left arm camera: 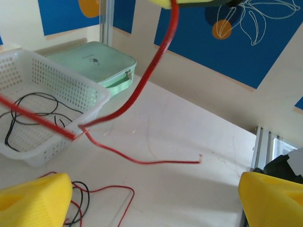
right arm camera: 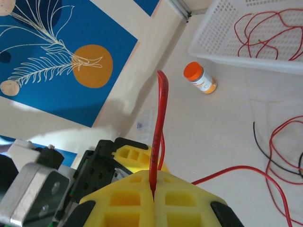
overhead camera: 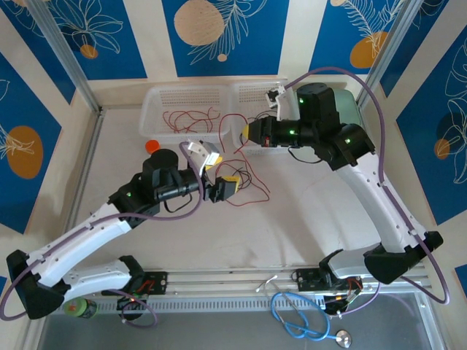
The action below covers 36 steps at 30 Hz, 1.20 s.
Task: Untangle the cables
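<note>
A pale cream table (overhead camera: 292, 233) takes up the middle. Behind it and on both its sides stand walls (overhead camera: 153, 36) of cream board set with deep blue panels (overhead camera: 241, 29). The panels carry white line-drawn leaves and orange or peach discs. An aluminium post (overhead camera: 71, 69) rises at the table's far left corner, and a second post (overhead camera: 388, 51) rises at its far right. A slotted aluminium rail (overhead camera: 233, 281) runs along the table's near edge, with a grey strip (overhead camera: 219, 332) just beyond it. The light is bright and even, and shadows on the table are soft.
</note>
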Tool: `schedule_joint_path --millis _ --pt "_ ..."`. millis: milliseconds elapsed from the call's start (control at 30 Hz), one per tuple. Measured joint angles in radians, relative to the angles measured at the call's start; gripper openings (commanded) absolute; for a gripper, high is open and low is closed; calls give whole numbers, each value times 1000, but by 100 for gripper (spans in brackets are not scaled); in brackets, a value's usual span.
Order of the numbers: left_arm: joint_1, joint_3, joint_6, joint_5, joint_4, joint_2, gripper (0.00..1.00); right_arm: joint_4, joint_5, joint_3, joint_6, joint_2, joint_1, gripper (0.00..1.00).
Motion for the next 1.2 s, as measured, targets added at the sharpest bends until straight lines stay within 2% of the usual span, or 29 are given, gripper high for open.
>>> schedule_joint_path --millis 233,500,733,900,1000,1033,1200 --pt "-34 12 124 -84 68 53 87 62 -68 -42 89 26 0 0" --pt "-47 14 224 -254 164 84 71 106 -113 -68 142 35 0 0" --pt "-49 17 276 -323 209 91 34 127 -122 -103 162 25 1 0" --pt "-53 26 291 -320 209 125 0 150 -122 -127 177 22 1 0" --pt "-56 26 296 -325 206 131 0 171 -121 -138 182 21 1 0" --pt "-56 26 297 -333 206 131 0 175 -119 -142 183 21 1 5" --pt "-55 62 306 -406 179 150 0 184 -82 -191 191 -1 8 49"
